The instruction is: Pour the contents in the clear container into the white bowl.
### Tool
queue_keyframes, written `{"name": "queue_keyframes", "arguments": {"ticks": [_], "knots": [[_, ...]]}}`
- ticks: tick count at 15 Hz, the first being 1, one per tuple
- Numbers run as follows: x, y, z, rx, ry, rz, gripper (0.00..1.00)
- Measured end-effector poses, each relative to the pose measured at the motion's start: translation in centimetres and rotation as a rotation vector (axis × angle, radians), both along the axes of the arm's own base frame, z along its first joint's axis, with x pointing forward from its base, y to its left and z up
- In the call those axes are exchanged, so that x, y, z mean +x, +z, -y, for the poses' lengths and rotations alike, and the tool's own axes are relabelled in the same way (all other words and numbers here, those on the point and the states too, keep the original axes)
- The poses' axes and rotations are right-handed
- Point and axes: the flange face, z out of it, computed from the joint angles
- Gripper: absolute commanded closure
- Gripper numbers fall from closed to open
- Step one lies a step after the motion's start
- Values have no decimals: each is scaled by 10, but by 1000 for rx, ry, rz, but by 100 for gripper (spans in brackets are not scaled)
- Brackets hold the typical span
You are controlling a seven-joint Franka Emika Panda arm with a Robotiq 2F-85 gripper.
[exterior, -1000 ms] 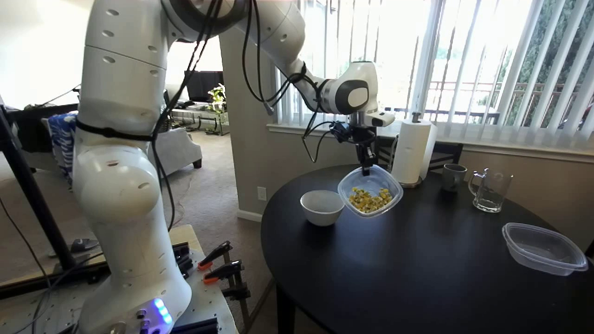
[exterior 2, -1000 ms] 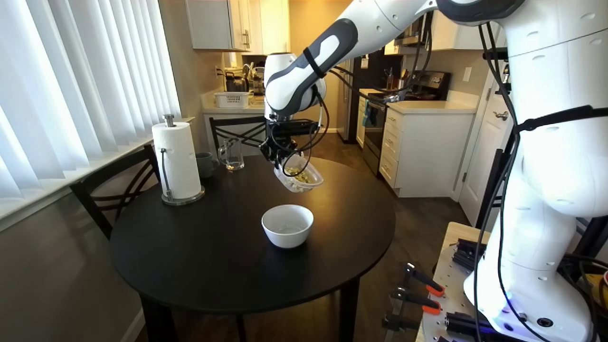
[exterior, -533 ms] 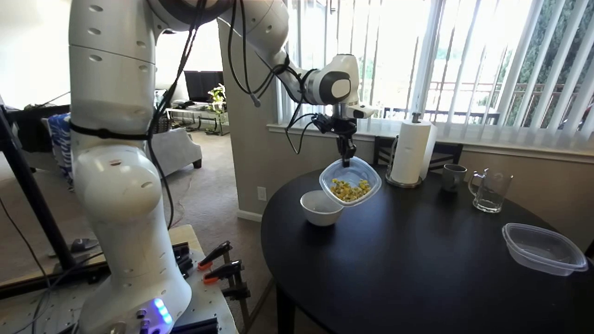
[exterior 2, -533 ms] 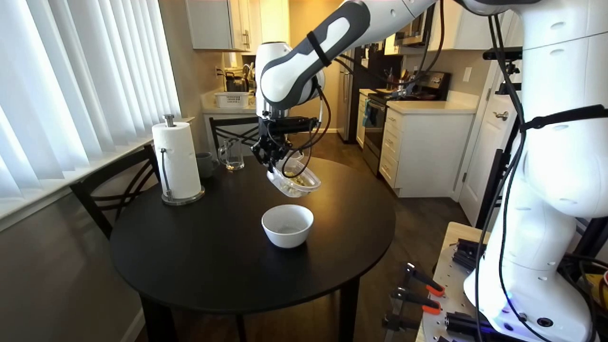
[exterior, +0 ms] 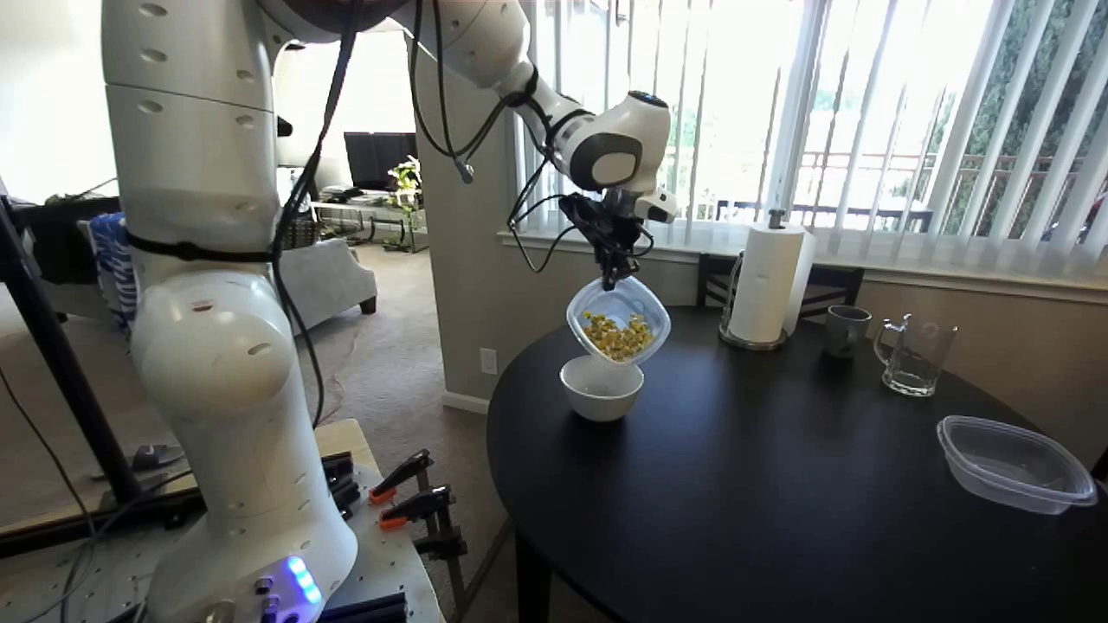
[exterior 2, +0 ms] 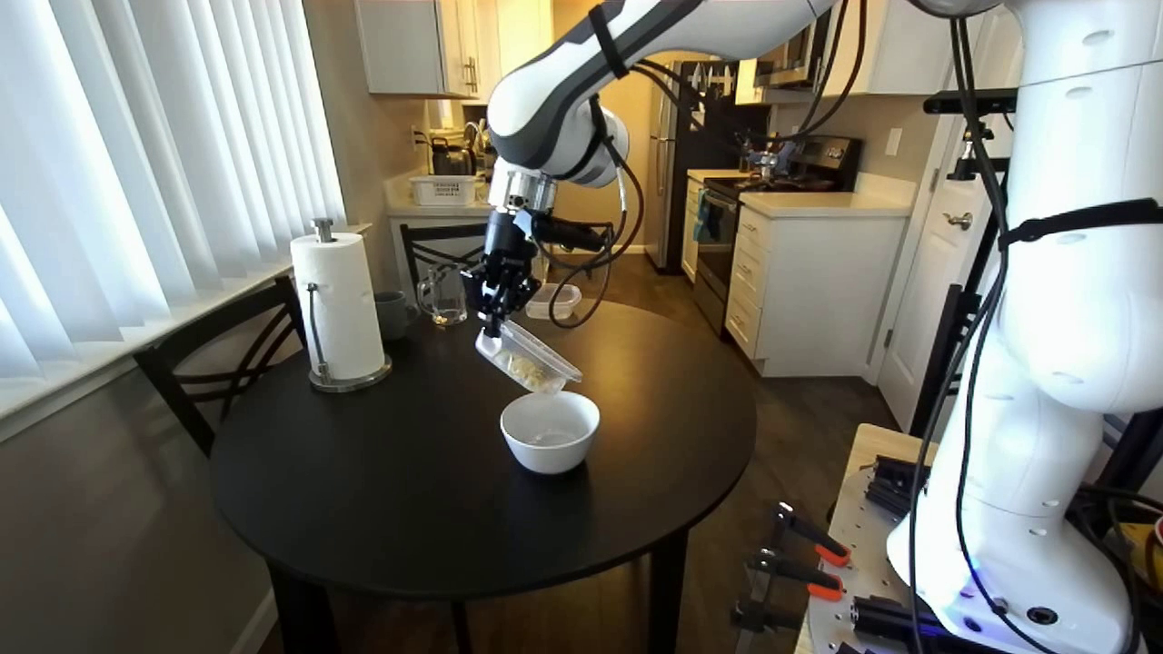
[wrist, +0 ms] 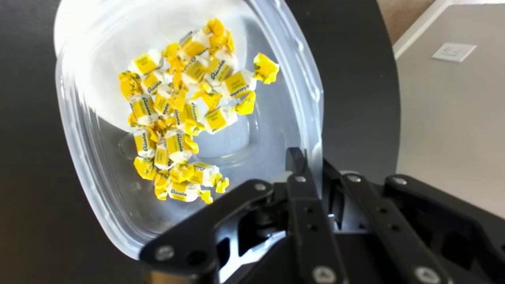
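My gripper (exterior: 610, 284) is shut on the upper rim of the clear container (exterior: 639, 298), one finger inside and one outside, as the wrist view (wrist: 313, 161) shows. The container is tilted, its low corner just above the white bowl (exterior: 602, 394). In an exterior view the gripper (exterior 2: 492, 329) holds the container (exterior 2: 538, 350) sloping down to the bowl's (exterior 2: 550, 440) far rim. The contents (wrist: 185, 106), yellow and white wrapped candies, lie inside the container, also seen in an exterior view (exterior: 619, 336). The bowl's inside looks empty. The bowl shows partly behind the container in the wrist view (wrist: 75, 27).
The dark round table (exterior: 736, 502) carries a paper towel roll (exterior: 766, 285), a grey mug (exterior: 846, 330), a glass mug (exterior: 919, 359) and a larger flat clear container (exterior: 1008, 472). A chair (exterior 2: 227, 350) and the window blinds stand beyond the towel roll.
My gripper has carried the container across to the bowl, and the wrist has tipped. The container now slopes more steeply, with its low corner over the bowl. The bowl has not moved.
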Motion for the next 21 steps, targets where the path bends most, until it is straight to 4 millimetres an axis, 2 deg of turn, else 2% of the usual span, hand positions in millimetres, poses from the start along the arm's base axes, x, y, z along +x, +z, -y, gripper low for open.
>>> {"name": "queue_keyframes", "arguments": {"ticks": [3,8,11,13,17,21], "knots": [[-3,2,19,118,99,14,95],[-15,-6,57,299,293,12,95],[-24,-9,68,388,426,-24,95],[-29,-9,65,447,514,-55,95],[-39,-13,46,567,682,-128,95],[-40,-22,29,686,837,-210,95]]}}
